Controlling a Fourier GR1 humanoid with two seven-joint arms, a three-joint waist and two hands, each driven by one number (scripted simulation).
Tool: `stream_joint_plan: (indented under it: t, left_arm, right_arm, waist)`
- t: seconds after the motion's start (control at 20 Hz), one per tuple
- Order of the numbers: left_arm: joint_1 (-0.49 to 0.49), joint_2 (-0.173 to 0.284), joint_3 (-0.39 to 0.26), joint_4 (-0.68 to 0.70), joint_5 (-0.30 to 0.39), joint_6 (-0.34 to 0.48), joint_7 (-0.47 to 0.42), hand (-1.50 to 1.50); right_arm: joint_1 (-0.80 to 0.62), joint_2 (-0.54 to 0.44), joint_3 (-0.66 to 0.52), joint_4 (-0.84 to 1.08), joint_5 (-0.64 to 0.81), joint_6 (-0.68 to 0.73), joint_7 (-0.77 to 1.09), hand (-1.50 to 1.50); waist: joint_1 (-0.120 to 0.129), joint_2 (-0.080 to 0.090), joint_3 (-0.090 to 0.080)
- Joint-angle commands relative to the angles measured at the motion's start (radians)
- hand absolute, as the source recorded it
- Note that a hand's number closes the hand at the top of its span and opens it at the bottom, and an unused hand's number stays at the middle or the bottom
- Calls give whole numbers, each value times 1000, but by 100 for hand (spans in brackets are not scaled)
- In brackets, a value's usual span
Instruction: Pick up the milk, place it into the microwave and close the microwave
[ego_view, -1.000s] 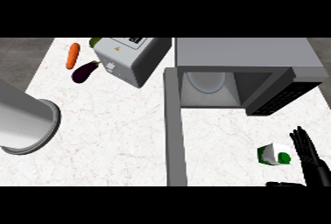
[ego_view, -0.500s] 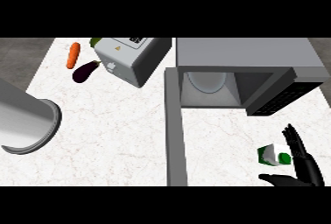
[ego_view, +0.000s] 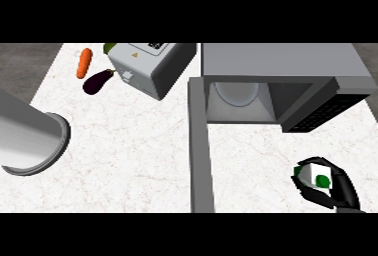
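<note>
The right hand (ego_view: 331, 191) sits low at the right of the counter (ego_view: 133, 145), its black fingers and thumb curled round the milk (ego_view: 317, 175), a small white carton with a green mark, which shows between them. The carton appears to be on or just above the counter; whether it has left the surface cannot be told. The left hand does not show; a grey cylindrical object stands at the left edge. The microwave (ego_view: 284, 75) stands ahead of the hand, its cavity open with a pale round plate (ego_view: 238, 92) inside, and its door (ego_view: 201, 150) swung out toward the robot as a long grey strip to the left of the milk. The dark control panel (ego_view: 325, 112) juts out at the right of the opening, between the hand and the cavity. Judging from this, the likely trouble is on the way in: a straight lift forward could catch the carton or fingers on that panel's corner or on the opening's lower edge, and tip the milk. A carton held mostly by fingertips might also twist as it rises. The toaster (ego_view: 151, 65), eggplant (ego_view: 97, 81) and carrot (ego_view: 84, 62) lie well apart at the upper left and should not interfere.
</note>
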Motion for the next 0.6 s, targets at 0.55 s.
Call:
stream_joint_plan:
  t: [0.55]
  left_arm:
    - [19, 16, 50, 11, 67, -36, 17, -150]
  right_arm:
    - [-196, 117, -28, 52, -34, -121, -83, 150]
  waist:
    - [5, -1, -1]
